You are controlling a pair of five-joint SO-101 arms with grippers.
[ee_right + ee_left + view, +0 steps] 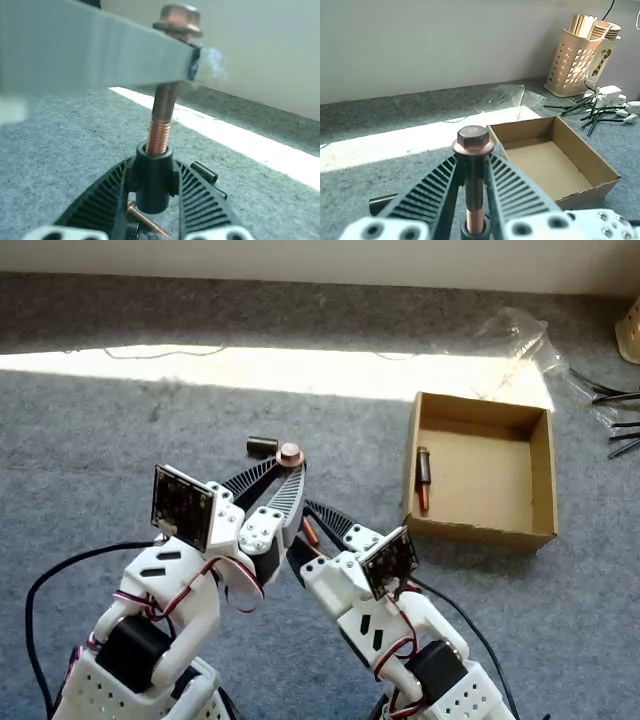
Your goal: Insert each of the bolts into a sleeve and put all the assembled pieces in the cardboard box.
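My left gripper [473, 162] is shut on a copper bolt [473, 142], held upright with its flanged head on top. Below it, my right gripper [152, 177] is shut on a black sleeve [152, 181], and the bolt's threaded end [159, 136] sits in the sleeve's mouth. From above, the bolt head [289, 454] shows between the left gripper's [285, 468] fingers, with the right gripper [302, 535] just beneath. The cardboard box [538, 480] lies to the right and holds one assembled piece [423, 478]. A loose bolt [145, 223] lies on the carpet under the sleeve.
A loose black sleeve [262, 447] lies on the grey carpet just beyond the grippers; two sleeves [205, 172] show in the right wrist view. Crumpled clear plastic [515, 332] and black cables [610, 400] lie behind the box. A beige holder [580, 55] stands by the wall.
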